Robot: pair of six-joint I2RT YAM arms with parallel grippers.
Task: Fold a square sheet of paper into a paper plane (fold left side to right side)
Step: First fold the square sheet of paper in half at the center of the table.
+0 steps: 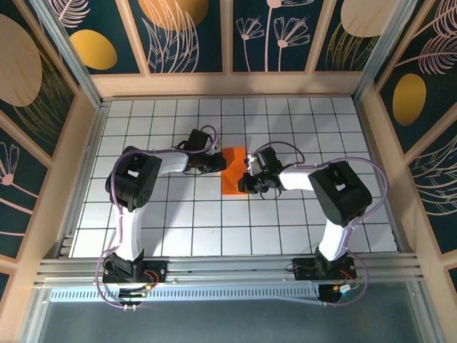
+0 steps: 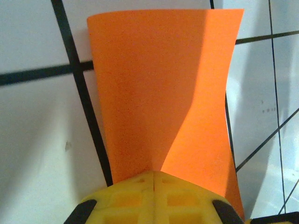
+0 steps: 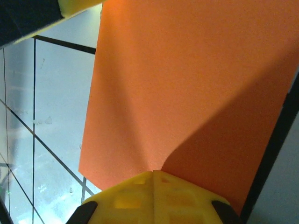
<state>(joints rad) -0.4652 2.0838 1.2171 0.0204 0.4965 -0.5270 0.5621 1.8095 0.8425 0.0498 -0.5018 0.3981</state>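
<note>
1. The thin, bright orange square sheet of paper (image 1: 234,171) lies mid-table on the white gridded table (image 1: 178,229), between the two arms. From above it shows as a narrow strip.
2. The left pincer (image 2: 154,179) and right pincer (image 3: 153,179) are both closed tight, each pressing its tips down on the sheet. A soft shadow edge runs from each pincer.
3. Its long axis runs from the arm bases toward the far wall. No pointed end shows.
4. Risks, as I judge them: if the arms pull apart, the thin paper may tear or slip out. Uneven travel would skew the crease.

Table (image 1: 214,236) open all round; left arm (image 1: 143,179), right arm (image 1: 335,189) hem sheet (image 1: 232,182).
</note>
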